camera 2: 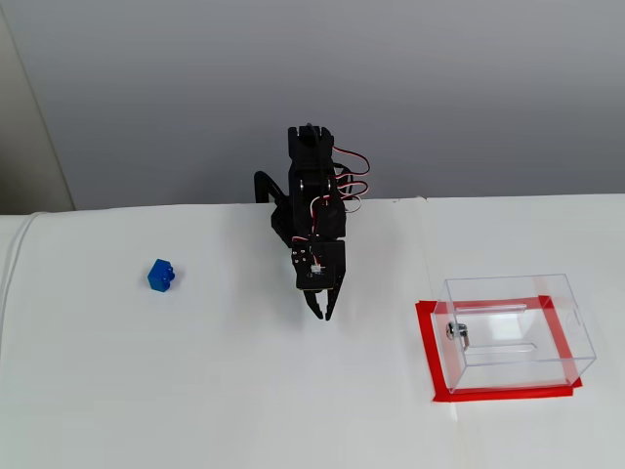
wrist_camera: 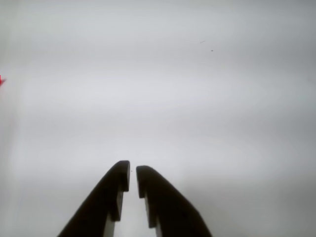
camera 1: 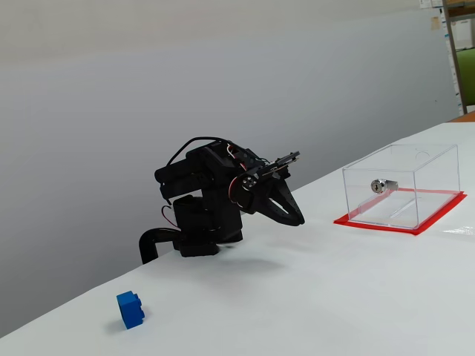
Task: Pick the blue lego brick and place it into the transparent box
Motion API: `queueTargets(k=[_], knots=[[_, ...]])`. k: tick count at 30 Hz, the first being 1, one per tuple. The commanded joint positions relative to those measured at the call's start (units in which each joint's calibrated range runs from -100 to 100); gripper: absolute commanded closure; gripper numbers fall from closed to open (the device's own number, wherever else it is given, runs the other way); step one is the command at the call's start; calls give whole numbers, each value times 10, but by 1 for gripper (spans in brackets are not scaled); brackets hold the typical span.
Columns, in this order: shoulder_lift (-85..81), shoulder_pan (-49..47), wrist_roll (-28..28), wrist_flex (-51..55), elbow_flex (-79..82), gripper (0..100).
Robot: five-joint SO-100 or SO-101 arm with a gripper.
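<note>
Studs sideways, the small bright blue plastic lego brick [camera 2: 162,277] is sitting alone on the white table [camera 2: 244,401], well left of the arm in a fixed view. The black two-finger claw [wrist_camera: 133,175] is hanging nearly closed and gripping nothing. The clear plastic box [camera 2: 516,330] with red base edging is holding only its silver lock [camera 2: 458,332].

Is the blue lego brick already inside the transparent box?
No, the blue lego brick lies on the white table far left of the transparent box in a fixed view.
</note>
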Motion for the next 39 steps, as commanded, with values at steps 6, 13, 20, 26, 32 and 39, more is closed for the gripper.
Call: queueTargets(k=[6, 13, 20, 26, 32, 39], knots=[[-5, 0, 0, 3, 8, 99], [-5, -21, 3, 2, 8, 99], [-3, -98, 4, 1, -40, 99], [48, -105, 1, -4, -135, 99], [236, -103, 3, -6, -299, 98], [517, -79, 4, -6, -604, 98]])
